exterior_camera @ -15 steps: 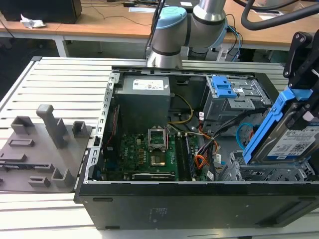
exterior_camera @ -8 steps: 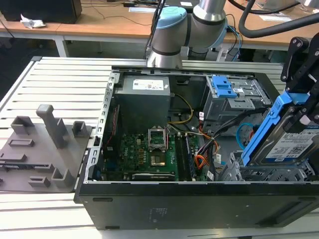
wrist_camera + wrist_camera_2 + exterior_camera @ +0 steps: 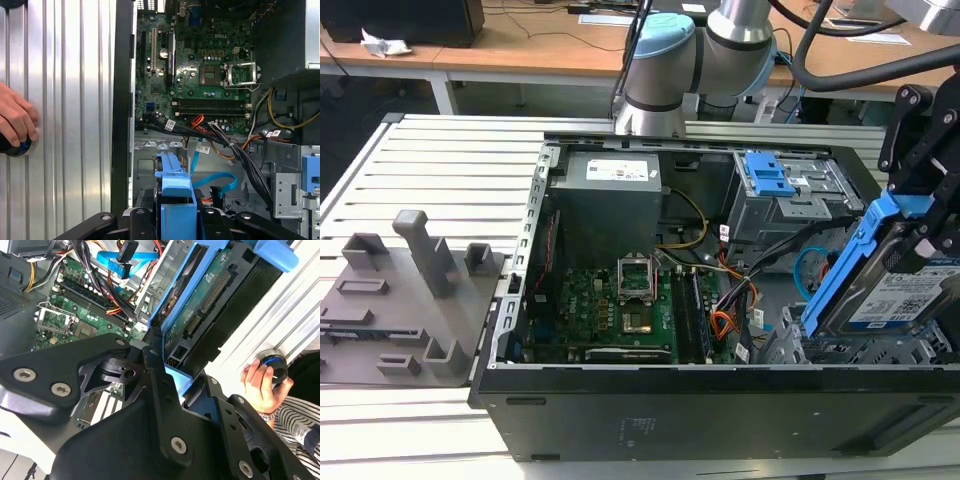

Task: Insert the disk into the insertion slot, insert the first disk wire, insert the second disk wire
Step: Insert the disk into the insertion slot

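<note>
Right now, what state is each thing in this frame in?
the disk, tilted on edge, not seated
hand, shut on the disk
the insertion slot, no disk seated in it
the first disk wire, loose, not on the disk
the second disk wire, looped loose, also unplugged
computer case, side open

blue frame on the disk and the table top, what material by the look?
Frame on the disk: probably moulded plastic, saturated blue, soft sheen. Table top: likely aluminium, silver ribbed slats with brushed glare.
</note>
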{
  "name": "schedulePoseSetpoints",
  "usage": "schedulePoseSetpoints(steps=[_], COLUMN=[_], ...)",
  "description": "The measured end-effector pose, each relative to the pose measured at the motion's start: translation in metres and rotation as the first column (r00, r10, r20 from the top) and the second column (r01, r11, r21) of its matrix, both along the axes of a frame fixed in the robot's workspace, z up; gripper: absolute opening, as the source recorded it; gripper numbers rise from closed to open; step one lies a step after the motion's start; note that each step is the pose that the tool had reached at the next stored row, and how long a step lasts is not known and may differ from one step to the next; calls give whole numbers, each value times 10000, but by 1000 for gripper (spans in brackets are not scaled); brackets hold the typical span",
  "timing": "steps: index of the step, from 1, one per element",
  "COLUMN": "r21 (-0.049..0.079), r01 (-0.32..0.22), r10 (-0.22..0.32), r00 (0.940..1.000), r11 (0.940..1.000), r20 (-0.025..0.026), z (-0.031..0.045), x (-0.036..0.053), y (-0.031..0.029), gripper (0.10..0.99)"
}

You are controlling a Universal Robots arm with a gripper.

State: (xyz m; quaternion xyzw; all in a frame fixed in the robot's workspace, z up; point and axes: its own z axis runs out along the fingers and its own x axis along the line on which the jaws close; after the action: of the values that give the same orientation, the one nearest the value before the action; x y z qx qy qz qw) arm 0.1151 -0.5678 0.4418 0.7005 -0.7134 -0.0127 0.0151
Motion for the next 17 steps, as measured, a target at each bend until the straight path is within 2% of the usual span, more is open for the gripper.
schedulePoseSetpoints(steps=[4, 9, 11, 13, 17], r21=[2, 5, 23, 8, 5], r01=[1, -2, -1, 0, -1], r10=[-1, 2, 1, 0, 1], r00=[10000, 10000, 10000, 10000, 10000], r11=[10000, 10000, 10000, 10000, 10000], r20=[0, 3, 15, 12, 12], z=[-29, -29, 14, 99, 107], x=[-1, -1, -3, -4, -4], y=[-1, 0, -2, -1, 0], gripper=[365, 365, 365, 365, 365])
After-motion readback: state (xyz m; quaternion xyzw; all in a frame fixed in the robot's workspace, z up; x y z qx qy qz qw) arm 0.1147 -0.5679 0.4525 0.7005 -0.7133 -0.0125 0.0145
